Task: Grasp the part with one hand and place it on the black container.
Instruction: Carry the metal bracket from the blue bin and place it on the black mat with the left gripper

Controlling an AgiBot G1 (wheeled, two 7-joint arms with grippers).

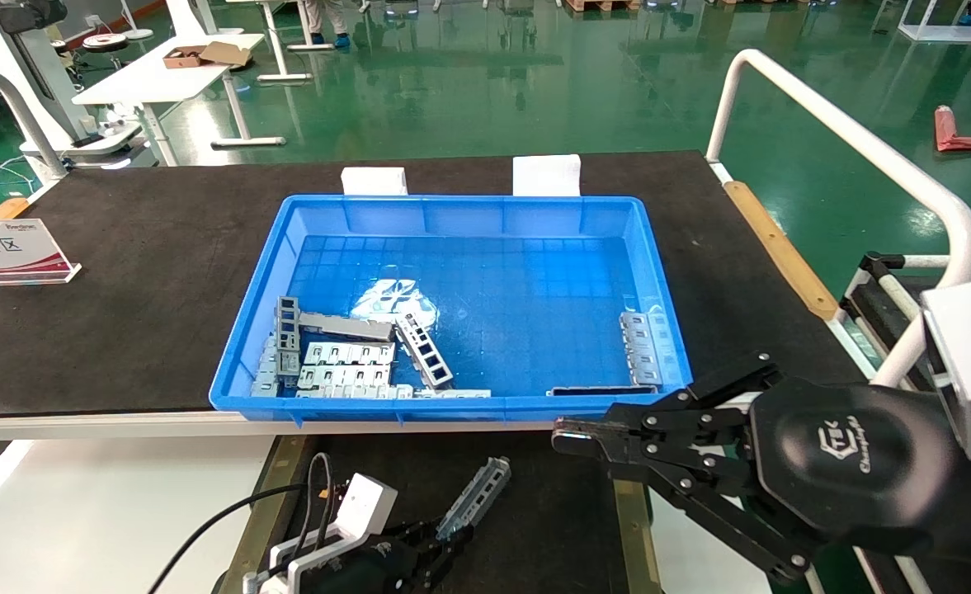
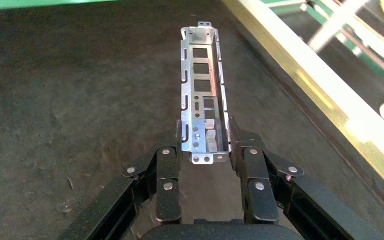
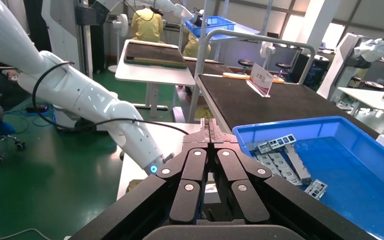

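Left gripper low in the head view, over the black container; its fingers are clenched on the near end of the part. Left wrist view confirms: the part sits between the two fingers, channel side up, cutouts visible along its floor, far end projecting forward over the dark surface of the container. Whether the far end touches the surface or rides just above it cannot be told. One brass-yellow side rail runs alongside the part, apart from it; in the head view the rails edge the black surface on both sides. Right gripper hangs just beyond the container's right rail, close to the near wall of the blue bin; right wrist view shows its fingertips pressed together with nothing between them. The blue bin stands on the black tabletop mat, just beyond the container. In its near left corner lies a heap of metal pieces, flat slotted strips and ladder-like pieces overlapping one another; another slotted strip lies against the right wall, and a dark narrow piece along the near wall. Two white blocks stand behind the bin's far wall. A sign card rests on the mat at the left.
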